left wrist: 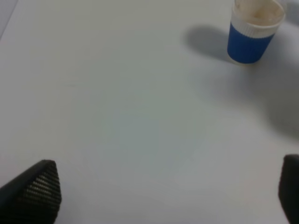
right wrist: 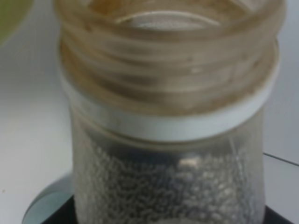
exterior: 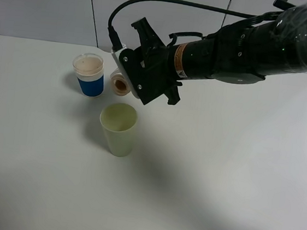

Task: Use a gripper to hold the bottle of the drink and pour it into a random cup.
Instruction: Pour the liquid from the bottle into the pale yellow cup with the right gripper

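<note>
My right gripper (exterior: 131, 79) reaches across the middle and is shut on the bottle of the drink (exterior: 121, 84). The bottle lies tipped on its side, with its wide brownish mouth facing forward. It hangs just behind and above the pale yellow-green cup (exterior: 119, 129), which stands upright. No stream shows between them. In the right wrist view the translucent bottle (right wrist: 168, 140) fills the picture, and a sliver of the cup (right wrist: 10, 14) shows at a corner. My left gripper (left wrist: 163, 196) is open over bare table, its fingertips (left wrist: 35, 193) far apart.
A blue cup with a white rim (exterior: 89, 74) stands just left of the bottle, close to the right gripper; the left wrist view shows it too (left wrist: 252, 32). The white table (exterior: 218, 182) stretches wide on all sides. The right arm's black cable (exterior: 154, 1) arcs above.
</note>
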Robot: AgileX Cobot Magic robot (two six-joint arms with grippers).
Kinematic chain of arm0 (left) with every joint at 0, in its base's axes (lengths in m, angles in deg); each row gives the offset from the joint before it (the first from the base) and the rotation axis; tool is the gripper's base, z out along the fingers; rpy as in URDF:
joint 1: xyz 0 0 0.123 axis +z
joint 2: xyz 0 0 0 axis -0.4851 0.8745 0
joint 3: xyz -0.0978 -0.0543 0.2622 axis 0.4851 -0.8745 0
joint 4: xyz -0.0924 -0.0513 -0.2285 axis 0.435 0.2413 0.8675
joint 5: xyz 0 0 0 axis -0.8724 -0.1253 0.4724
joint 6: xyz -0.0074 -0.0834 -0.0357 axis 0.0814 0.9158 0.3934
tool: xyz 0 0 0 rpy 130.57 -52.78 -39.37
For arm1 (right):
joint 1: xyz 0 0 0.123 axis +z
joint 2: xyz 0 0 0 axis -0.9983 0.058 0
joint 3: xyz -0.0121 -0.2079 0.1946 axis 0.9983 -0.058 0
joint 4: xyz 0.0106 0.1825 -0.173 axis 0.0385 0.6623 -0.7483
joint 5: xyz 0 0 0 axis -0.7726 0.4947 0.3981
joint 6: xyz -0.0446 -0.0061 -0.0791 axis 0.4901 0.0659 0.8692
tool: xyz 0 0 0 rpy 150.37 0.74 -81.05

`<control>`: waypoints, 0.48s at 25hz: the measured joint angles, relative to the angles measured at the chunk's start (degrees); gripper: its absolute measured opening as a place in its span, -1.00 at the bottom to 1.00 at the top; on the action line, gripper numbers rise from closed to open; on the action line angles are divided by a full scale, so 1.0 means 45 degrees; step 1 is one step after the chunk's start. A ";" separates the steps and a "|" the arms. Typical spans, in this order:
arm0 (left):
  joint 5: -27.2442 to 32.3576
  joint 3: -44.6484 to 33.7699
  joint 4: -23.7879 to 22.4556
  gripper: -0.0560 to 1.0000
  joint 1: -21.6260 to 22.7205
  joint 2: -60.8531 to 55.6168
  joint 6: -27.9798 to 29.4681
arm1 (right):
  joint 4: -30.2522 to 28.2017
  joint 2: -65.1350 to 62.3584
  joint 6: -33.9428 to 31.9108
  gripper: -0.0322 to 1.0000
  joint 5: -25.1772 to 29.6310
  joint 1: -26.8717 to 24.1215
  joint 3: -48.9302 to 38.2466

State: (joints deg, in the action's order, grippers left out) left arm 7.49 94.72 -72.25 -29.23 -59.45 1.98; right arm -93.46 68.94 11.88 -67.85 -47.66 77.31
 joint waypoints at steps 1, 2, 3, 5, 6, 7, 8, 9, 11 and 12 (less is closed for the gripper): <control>0.0000 0.0000 0.0000 0.86 0.0000 0.0000 0.0000 | 0.0000 0.0000 0.0088 -0.21 0.0015 0.0034 0.0000; 0.0000 0.0000 0.0000 0.86 0.0000 0.0000 0.0000 | 0.0000 0.0000 0.0140 -0.21 0.0043 0.0078 0.0000; 0.0000 0.0000 0.0000 0.86 0.0000 0.0000 0.0000 | 0.0000 0.0000 0.0213 -0.21 0.0043 0.0105 0.0000; 0.0000 0.0000 0.0000 0.86 0.0000 0.0000 0.0000 | 0.0000 0.0000 0.0366 -0.21 0.0043 0.0151 0.0000; 0.0000 0.0000 0.0000 0.86 0.0000 0.0000 0.0000 | 0.0000 0.0000 0.0430 -0.21 0.0071 0.0181 0.0000; 0.0000 0.0000 0.0000 0.86 0.0000 0.0000 0.0000 | 0.0000 0.0000 0.0503 -0.21 0.0108 0.0215 0.0000; 0.0000 0.0000 0.0000 0.86 0.0000 0.0000 0.0000 | 0.0000 0.0000 0.0587 -0.21 0.0129 0.0244 0.0000; 0.0000 0.0000 0.0000 0.86 0.0000 0.0000 0.0000 | 0.0000 0.0000 0.0667 -0.21 0.0142 0.0260 0.0000; 0.0000 0.0000 0.0000 0.86 0.0000 0.0000 0.0000 | 0.0000 0.0000 0.0760 -0.21 0.0171 0.0260 0.0000; 0.0000 0.0000 0.0000 0.86 0.0000 0.0000 0.0000 | 0.0000 0.0000 0.0806 -0.21 0.0181 0.0260 0.0000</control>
State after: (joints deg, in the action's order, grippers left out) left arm 7.49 94.72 -72.25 -29.23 -59.45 1.98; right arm -93.46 68.94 15.50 -67.03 -46.49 77.31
